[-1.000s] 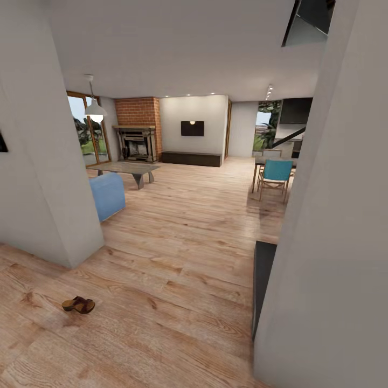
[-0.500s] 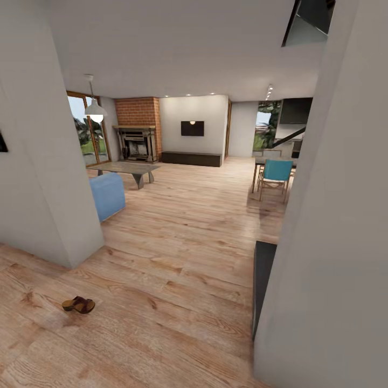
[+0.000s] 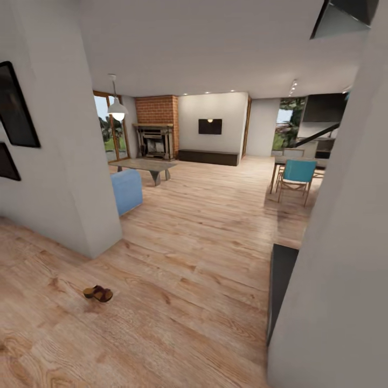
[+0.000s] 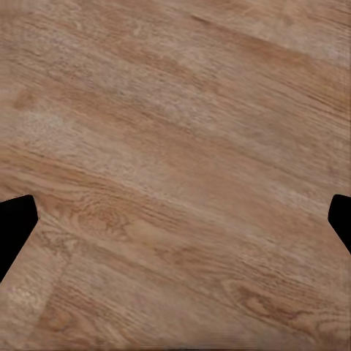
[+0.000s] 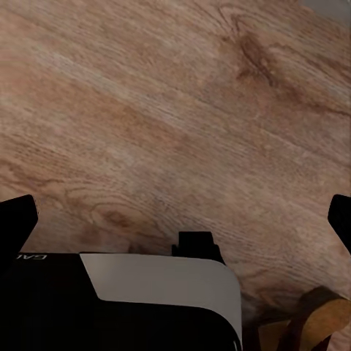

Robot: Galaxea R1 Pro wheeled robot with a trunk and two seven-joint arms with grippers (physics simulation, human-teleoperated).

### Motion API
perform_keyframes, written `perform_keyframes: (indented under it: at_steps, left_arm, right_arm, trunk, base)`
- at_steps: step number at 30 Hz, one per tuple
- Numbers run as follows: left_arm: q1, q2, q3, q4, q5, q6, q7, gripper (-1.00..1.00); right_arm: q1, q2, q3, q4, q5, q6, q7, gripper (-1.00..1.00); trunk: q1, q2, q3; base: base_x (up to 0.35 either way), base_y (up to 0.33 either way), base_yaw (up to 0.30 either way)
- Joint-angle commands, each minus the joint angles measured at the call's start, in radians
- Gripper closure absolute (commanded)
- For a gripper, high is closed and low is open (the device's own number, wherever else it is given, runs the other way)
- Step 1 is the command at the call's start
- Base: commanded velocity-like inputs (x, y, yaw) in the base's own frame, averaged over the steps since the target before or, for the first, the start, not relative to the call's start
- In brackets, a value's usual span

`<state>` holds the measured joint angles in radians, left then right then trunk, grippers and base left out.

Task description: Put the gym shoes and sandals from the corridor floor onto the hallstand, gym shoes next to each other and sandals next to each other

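Lone sandal on corridor floor, near left: light, flat, flexible; pinch strap or sole edge. Left gripper, right gripper spread apart, empty.

Only one piece of lettering is showing. In the right wrist view, faint pale characters are appearing on the black robot housing, at its upper edge just beside the white panel. They are presenting mirrored or upside down, and they are looking like "GAL", cut off by the gripper's black left finger; the full word is not legible. The wall-mounted screen in the head view is displaying only a small glowing spot, no characters. The dark frames on the near wall are carrying no readable markings. The left wrist view is offering nothing to read.
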<state>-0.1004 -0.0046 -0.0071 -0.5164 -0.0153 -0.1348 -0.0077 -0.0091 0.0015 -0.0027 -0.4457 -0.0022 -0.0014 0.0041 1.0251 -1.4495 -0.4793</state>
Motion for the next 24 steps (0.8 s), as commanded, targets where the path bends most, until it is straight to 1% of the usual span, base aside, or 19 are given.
perform_keyframes:
  at_steps: [1, 5, 8, 24]
  left_arm:
    - [-0.001, 0.000, 0.000, 0.001, -0.002, -0.003, 0.000, -1.00]
    - [-0.001, 0.000, 0.001, 0.001, -0.002, -0.003, 0.000, -1.00]
    - [-0.001, 0.000, 0.001, 0.001, -0.002, -0.003, 0.000, -1.00]
    - [-0.001, 0.000, 0.001, 0.001, -0.002, -0.003, 0.000, -1.00]
  right_arm:
    - [0.000, 0.000, 0.000, -0.001, 0.000, 0.000, 0.000, -1.00]
    - [0.000, 0.000, -0.001, -0.001, -0.001, 0.000, 0.000, -1.00]
    - [0.000, 0.000, -0.001, -0.001, -0.001, 0.000, 0.000, -1.00]
    - [0.000, 0.000, -0.002, -0.001, -0.001, 0.000, 0.000, -1.00]
  trunk:
    - [0.000, -0.001, -0.002]
    - [0.000, -0.001, -0.004]
    - [0.000, -0.001, -0.006]
    - [0.000, -0.001, -0.017]
  base:
    - [0.000, 0.000, 0.285]
    - [0.000, 0.007, 0.286]
    - [0.000, 0.126, 0.287]
    - [0.000, 0.292, 0.287]
